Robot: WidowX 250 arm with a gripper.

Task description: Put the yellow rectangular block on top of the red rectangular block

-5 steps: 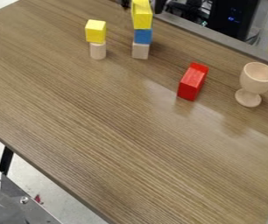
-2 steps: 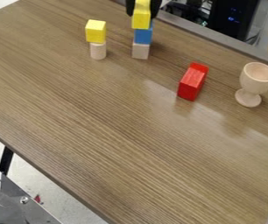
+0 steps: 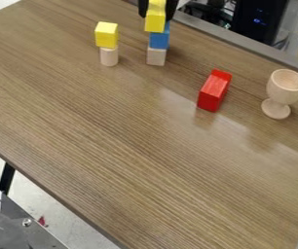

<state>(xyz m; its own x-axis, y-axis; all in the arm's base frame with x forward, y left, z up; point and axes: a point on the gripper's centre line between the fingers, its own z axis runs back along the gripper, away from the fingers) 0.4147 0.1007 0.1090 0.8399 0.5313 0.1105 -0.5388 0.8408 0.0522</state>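
Yellow block (image 3: 156, 18), red block (image 3: 214, 91), brown table (image 3: 132, 141)

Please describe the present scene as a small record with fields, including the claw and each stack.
claw: at the top edge, closed on the yellow rectangular block
held block position: above blue block; contact unclear
under blue block: pale block
other stack: yellow cube on pale cylinder
red rectangular block: lying on table
wooden cup: upright, picture right
task status: yellow not yet on red

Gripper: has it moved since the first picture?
Yes. Judged against the blue block, the gripper has come lower, and its fingers have closed in on the yellow rectangular block.
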